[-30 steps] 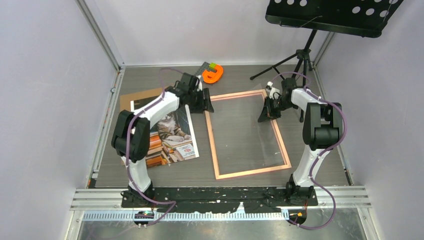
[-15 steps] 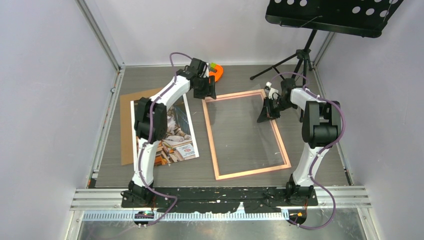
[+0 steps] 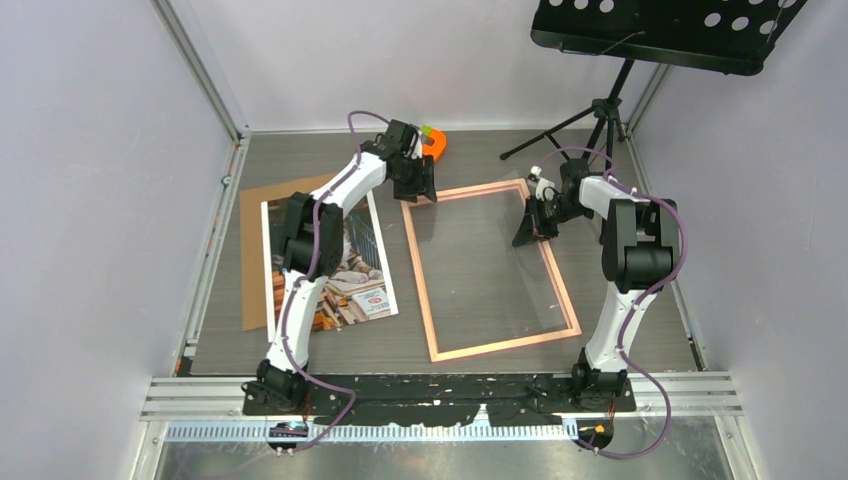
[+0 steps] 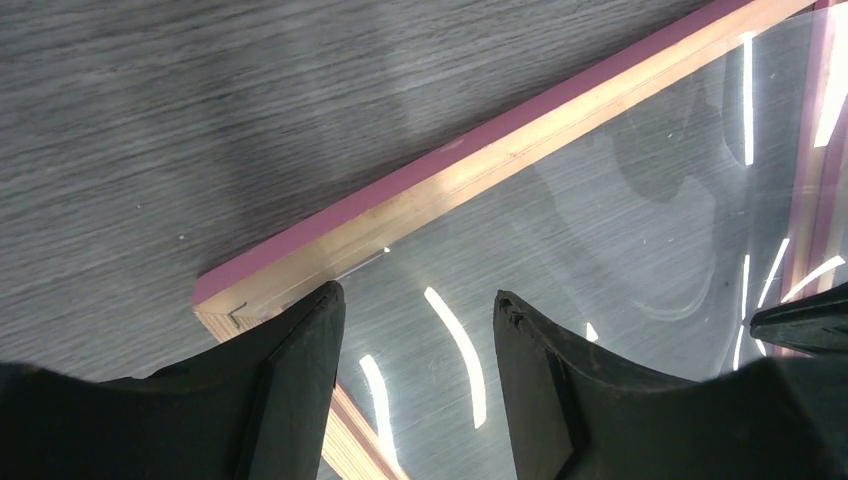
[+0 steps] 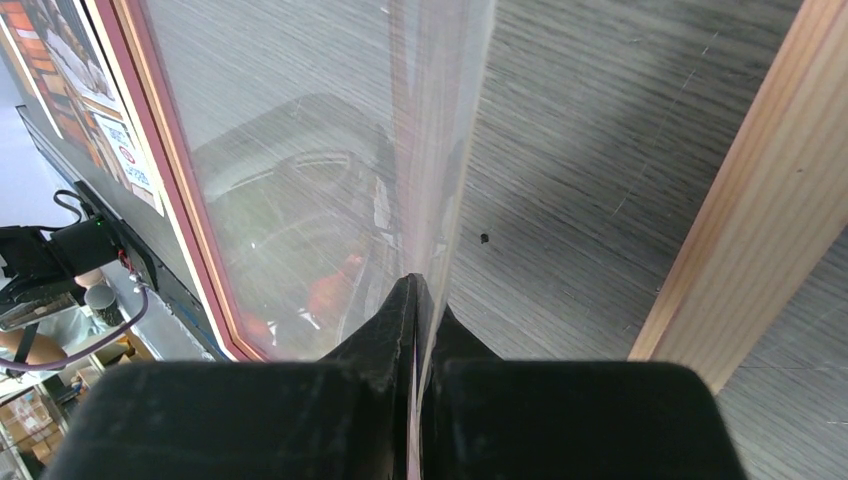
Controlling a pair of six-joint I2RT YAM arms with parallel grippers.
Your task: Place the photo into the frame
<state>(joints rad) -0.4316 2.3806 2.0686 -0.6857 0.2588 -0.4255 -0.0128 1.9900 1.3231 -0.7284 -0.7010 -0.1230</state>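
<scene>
Over the frame [image 3: 423, 290] corner the left gripper [image 4: 415, 300] hangs spread, perhaps to steady it; the right gripper [image 5: 418, 285] pinches the pane [image 5: 300, 150].

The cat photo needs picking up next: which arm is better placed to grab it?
The left. The photo lies beside that arm, and the left gripper is open above the frame's corner. The right gripper is pinched shut on the clear pane.
</scene>
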